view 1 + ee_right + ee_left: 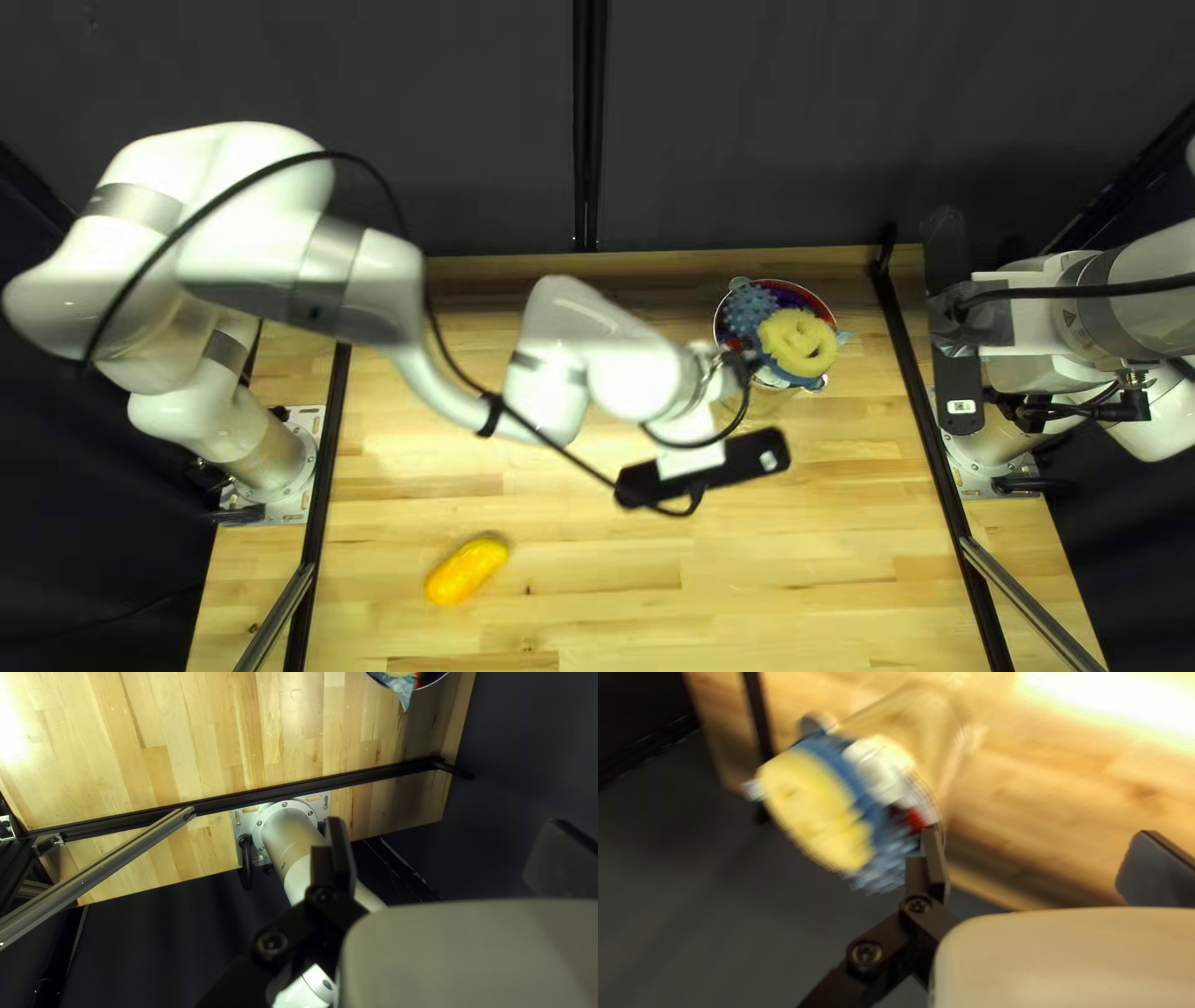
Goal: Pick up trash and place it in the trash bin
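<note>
Top left view: from where I'm standing, the left arm (355,268) stretches right over the table (822,560), its end close to the bin (818,299).
Yellow piece (467,571): rounded and oblong, lying by itself on bare wood at the near left, well apart from the bin.
Bin: far right on the table, heaped with a blue gear (748,310), a pale yellow ring (798,342), something red, and crinkled blue stuff poking over the rim.
Left gripper (692,461): open, fingers (935,865) spread wide; in its wrist view one of them overlaps the bin's edge, and the load looks smeared, so whether they touch I can't tell.
Right gripper (1002,326): open too, fingers (340,852) well apart, above the right side beside the black rail (913,361).
Right base (284,804): bolted down on the outer side of that rail.
</note>
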Controlling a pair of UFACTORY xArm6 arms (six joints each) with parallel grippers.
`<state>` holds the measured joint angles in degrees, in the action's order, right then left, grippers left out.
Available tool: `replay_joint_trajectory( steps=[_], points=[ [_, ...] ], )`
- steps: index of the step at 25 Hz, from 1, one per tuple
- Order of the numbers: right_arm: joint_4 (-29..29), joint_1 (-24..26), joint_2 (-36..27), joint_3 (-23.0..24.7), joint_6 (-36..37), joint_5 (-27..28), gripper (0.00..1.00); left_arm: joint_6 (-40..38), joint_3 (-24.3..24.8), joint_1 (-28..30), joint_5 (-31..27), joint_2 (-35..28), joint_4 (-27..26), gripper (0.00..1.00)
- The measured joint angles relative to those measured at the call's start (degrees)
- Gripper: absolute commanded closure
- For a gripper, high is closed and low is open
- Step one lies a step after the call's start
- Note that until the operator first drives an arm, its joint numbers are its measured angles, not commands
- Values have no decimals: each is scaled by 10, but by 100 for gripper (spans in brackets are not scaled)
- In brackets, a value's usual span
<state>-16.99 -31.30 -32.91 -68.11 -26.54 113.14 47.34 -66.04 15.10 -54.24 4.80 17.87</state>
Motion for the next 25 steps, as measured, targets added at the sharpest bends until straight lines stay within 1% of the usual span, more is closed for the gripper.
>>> replay_joint_trajectory(
  steps=[3, 6, 9, 13, 17, 19, 21, 25],
  points=[
    [0, 0, 0, 0, 0, 0, 0, -56, 41, 23, -2, -12, -38, 0],
    [0, 0, 0, 0, 0, 0, 0, -131, 70, 37, -2, -16, -73, 0],
    [0, 0, 0, 0, 0, 0, 0, -222, 107, 50, 9, -26, -100, 0],
    [0, 0, 0, 0, 0, 0, 0, -360, 165, 73, 47, -48, -119, 0],
    [0, 0, 0, 0, 0, 0, 0, -496, 228, 97, 86, -87, -115, 0],
    [0, 0, 0, 0, 0, 0, 0, -562, 254, 110, 93, -111, -102, 0],
    [0, 0, 0, 0, 0, 0, 0, -608, 273, 121, 95, -134, -86, 0],
    [0, 0, 0, 0, 0, 0, 0, -623, 284, 125, 97, -146, -75, 0]
  ],
)
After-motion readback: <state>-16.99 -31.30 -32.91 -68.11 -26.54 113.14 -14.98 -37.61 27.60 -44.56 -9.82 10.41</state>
